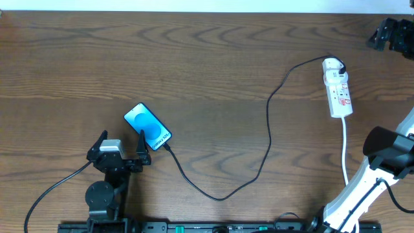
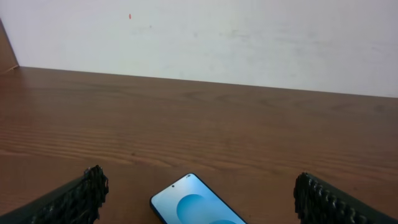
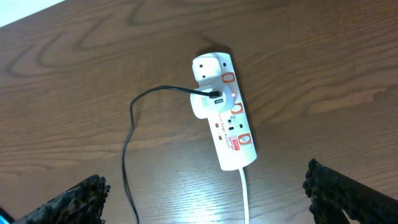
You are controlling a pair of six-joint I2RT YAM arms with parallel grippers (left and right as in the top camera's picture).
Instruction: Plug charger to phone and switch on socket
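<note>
Since the overhead shows everything, I start there: the phone (image 1: 147,127) lies flat on the worktop (image 1: 207,58) beside my left tool (image 1: 121,141), and the charger (image 1: 268,129) trails limply from the phone's near end to the socket (image 1: 337,87) far right; whether its tip is seated I cannot tell. On the left wrist, the fingers (image 2: 68,202) stand wide apart, empty, the phone's top between them. On the right wrist, my right tool (image 3: 214,196) gapes empty over the socket. The cable is light and floppy, so I'd pinch its stiff tip; the strip may slide under a press.
</note>
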